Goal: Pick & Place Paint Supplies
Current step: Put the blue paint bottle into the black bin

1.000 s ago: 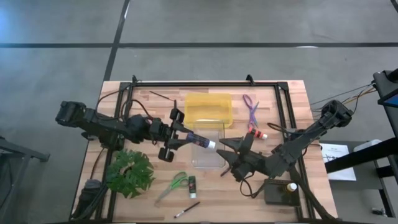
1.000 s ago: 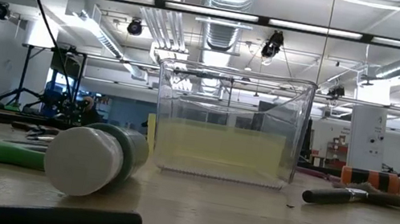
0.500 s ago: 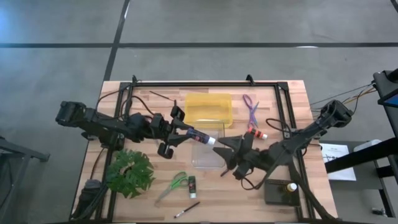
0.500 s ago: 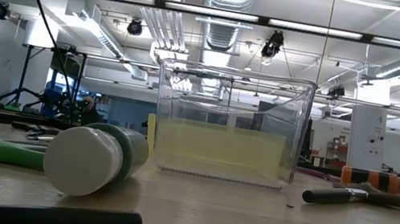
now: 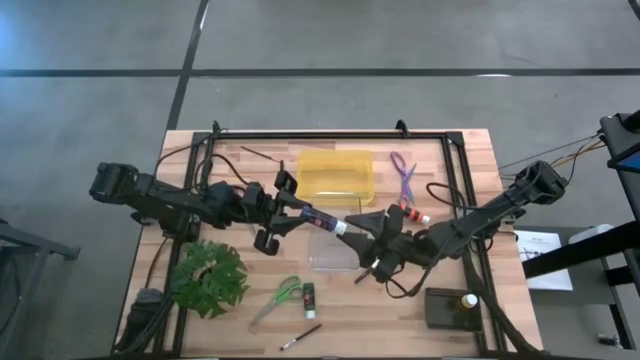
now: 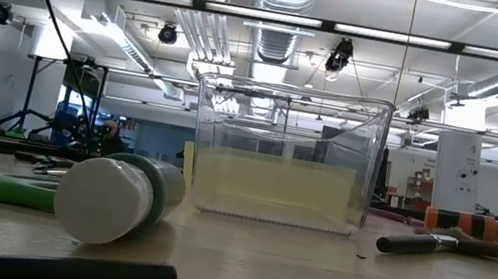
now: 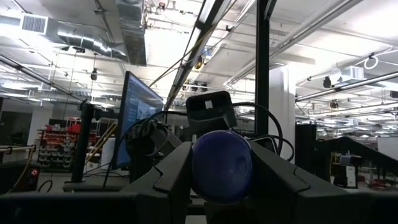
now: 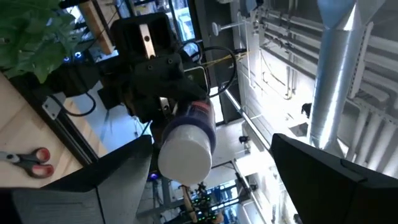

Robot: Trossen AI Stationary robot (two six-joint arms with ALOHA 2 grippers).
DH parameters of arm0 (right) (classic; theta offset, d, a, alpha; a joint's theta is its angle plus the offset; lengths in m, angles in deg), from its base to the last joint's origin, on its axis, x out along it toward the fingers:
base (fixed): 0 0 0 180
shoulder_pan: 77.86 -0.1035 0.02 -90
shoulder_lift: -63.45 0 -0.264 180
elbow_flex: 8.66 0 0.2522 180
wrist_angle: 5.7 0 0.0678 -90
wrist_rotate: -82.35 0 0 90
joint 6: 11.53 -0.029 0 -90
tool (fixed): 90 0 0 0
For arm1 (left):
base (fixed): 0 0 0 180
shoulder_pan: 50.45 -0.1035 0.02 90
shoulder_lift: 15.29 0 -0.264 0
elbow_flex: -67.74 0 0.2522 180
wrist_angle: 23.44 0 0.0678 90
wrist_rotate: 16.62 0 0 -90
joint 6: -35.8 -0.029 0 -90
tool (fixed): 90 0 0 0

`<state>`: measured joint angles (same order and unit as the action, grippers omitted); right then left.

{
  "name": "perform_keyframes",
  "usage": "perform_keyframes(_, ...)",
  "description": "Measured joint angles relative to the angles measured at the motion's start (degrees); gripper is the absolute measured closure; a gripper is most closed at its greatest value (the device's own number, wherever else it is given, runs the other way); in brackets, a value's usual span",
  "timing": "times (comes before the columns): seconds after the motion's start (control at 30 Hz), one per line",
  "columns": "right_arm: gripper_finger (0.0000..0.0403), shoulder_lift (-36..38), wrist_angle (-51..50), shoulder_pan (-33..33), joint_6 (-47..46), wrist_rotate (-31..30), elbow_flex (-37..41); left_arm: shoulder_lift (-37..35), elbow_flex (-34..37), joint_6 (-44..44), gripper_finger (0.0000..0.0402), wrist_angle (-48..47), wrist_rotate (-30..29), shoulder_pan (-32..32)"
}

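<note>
Left tool (image 5: pixel 292 212) gripping purple paint bottle (image 5: pixel 322 220) — above clear bin (image 5: pixel 336 246), right tool (image 5: pixel 372 243) spread wide at its cap

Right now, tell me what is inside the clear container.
The clear container looks empty in the low view; only the yellow bin shows through its walls. From above, the purple paint bottle held by the left gripper covers one corner.

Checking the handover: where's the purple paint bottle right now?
In the high view the purple paint bottle is mid-table, held in the left gripper above the clear bin, just in front of the yellow bin. The open right gripper faces its white cap.
</note>
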<state>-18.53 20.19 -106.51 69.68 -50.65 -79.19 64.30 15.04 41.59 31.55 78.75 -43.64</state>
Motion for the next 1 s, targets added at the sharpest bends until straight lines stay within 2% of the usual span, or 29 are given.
perform_keyframes(0.1,0.0093,0.0,-0.1,0.2,-0.6,0.0,0.0,0.0,0.0,-0.2,0.0261,0.0,0.0,0.0)
perform_keyframes(0.37,0.0197,0.0,-2.0,0.6,-1.6,0.8,0.0,0.0,0.0,-0.4,0.0261,0.0,0.0,0.0)
perform_keyframes(0.67,0.0283,0.0,-2.8,0.6,-1.8,1.1,0.0,0.0,0.0,-0.4,0.0261,0.0,0.1,0.0)
perform_keyframes(0.87,0.0292,0.0,-3.1,0.6,-2.3,1.1,0.0,-0.1,-0.1,-1.6,0.0261,-1.0,0.3,0.0)
perform_keyframes(1.0,0.0292,0.0,-3.6,0.3,-2.7,0.5,0.1,-0.3,-0.2,-7.1,0.0260,-5.0,0.7,0.0)
